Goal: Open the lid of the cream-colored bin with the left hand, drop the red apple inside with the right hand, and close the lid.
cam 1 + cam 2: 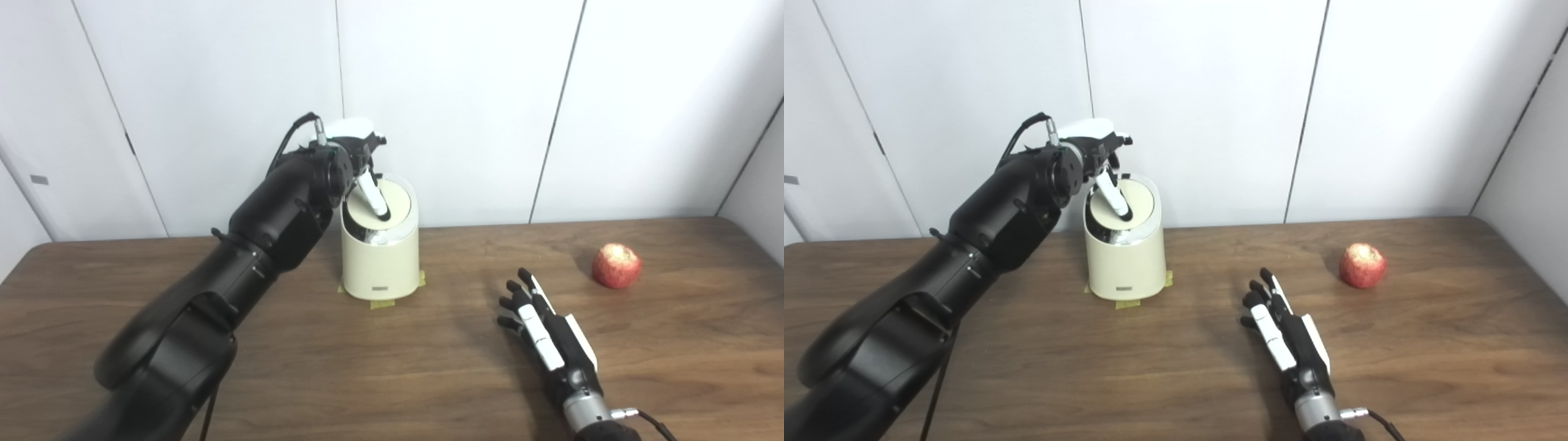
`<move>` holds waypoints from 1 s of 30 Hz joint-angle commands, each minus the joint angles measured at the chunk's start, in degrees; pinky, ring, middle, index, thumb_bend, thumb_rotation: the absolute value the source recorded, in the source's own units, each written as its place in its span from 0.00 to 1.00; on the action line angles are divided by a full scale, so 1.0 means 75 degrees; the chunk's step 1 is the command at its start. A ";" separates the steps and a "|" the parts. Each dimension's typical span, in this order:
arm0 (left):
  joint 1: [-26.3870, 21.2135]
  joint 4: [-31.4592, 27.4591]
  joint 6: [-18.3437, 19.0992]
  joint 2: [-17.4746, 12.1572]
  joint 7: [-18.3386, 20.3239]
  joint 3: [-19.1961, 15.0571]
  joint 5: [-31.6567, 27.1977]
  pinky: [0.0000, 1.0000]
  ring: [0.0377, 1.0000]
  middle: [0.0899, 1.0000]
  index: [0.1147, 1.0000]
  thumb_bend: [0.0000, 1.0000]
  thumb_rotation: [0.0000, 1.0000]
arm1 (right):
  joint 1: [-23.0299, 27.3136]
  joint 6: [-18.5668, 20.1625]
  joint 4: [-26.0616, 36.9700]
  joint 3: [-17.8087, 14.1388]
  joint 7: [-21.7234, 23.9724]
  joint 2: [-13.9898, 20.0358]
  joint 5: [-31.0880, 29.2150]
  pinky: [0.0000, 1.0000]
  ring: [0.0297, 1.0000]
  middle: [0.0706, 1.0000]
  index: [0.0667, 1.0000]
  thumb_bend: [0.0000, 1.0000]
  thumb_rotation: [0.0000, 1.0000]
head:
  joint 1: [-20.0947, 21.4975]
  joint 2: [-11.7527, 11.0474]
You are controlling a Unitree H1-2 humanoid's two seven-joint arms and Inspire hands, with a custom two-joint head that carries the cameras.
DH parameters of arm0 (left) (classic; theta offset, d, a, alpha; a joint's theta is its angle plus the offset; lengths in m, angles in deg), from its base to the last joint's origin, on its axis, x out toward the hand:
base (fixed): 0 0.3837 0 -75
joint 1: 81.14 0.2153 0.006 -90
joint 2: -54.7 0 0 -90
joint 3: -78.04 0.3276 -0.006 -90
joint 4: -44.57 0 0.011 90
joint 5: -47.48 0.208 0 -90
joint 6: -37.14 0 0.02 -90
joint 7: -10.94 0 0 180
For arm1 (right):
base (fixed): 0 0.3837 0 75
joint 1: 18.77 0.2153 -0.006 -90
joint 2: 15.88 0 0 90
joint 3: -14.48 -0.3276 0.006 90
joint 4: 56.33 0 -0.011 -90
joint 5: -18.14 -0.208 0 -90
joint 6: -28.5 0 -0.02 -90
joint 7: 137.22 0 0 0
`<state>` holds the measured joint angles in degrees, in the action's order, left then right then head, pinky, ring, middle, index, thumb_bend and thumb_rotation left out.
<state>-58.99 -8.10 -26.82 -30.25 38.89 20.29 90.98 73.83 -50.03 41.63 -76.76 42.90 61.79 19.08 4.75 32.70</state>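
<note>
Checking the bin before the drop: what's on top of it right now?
A finger of the left hand presses the tilted lid of the cream bin. The inside stays hidden.

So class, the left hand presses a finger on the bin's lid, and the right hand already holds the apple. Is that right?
Not quite. The left hand does press a finger on the lid of the bin, but the right hand hovers empty above the table; the apple sits apart, as the left eye view shows.
</note>
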 commanded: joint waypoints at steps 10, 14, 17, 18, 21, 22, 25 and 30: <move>-0.0783 -0.0120 -0.0160 -0.0126 -0.0118 -0.0039 0.0085 0.38 0.51 0.61 0.91 0.97 0.06 | 0.0173 -0.0069 0.0321 -0.0021 0.0046 0.0040 -0.0064 0.80 0.88 0.93 0.97 0.53 0.85 | 0.0029 0.0038; -0.0727 -0.0142 -0.0219 -0.0123 -0.0151 0.0004 0.0101 0.36 0.52 0.62 0.92 0.97 0.04 | 0.0175 -0.0075 0.0319 -0.0014 0.0034 0.0035 -0.0050 0.80 0.88 0.94 0.97 0.52 0.84 | 0.0028 0.0028; -0.0692 -0.0152 -0.0109 -0.0107 -0.0056 0.0175 0.0261 0.78 0.92 0.95 0.93 0.95 0.07 | 0.0172 -0.0046 0.0341 -0.0008 0.0028 0.0024 -0.0048 0.79 0.88 0.93 0.97 0.54 0.84 | 0.0050 0.0037; -0.0690 -0.0146 -0.0065 -0.0100 -0.0029 0.0229 0.0308 0.91 0.97 0.98 0.94 0.94 0.08 | 0.0170 -0.0028 0.0355 -0.0006 0.0028 0.0019 -0.0049 0.80 0.88 0.93 0.97 0.53 0.84 | 0.0051 0.0041; -0.0680 -0.0044 -0.0211 -0.0103 -0.0031 0.0396 0.0369 0.86 0.94 0.97 0.95 0.93 0.09 | 0.0171 -0.0079 0.0341 0.0003 0.0036 0.0031 -0.0039 0.79 0.88 0.94 0.97 0.52 0.85 | 0.0062 0.0053; -0.0674 -0.0027 -0.0236 -0.0100 -0.0029 0.0425 0.0372 0.84 0.93 0.96 0.95 0.93 0.09 | 0.0172 -0.0067 0.0350 0.0001 0.0024 0.0027 -0.0028 0.79 0.88 0.94 0.97 0.52 0.85 | 0.0069 0.0065; -0.0652 -0.0048 -0.0248 -0.0100 -0.0016 0.0447 0.0380 0.90 0.95 0.96 0.95 0.93 0.09 | 0.0169 -0.0016 0.0388 0.0005 0.0007 0.0025 0.0002 0.79 0.88 0.93 0.97 0.52 0.85 | 0.0081 0.0081; -0.0637 -0.0047 -0.0381 -0.0124 0.0046 0.0509 0.0409 0.96 0.97 0.98 0.96 0.94 0.11 | 0.0179 0.0058 0.0444 0.0001 -0.0011 0.0003 0.0002 0.80 0.88 0.93 0.96 0.52 0.84 | 0.0091 0.0095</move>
<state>-60.32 -7.95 -28.96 -30.47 39.62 24.02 92.86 73.80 -48.63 42.92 -76.69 42.92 61.86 19.06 5.36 33.40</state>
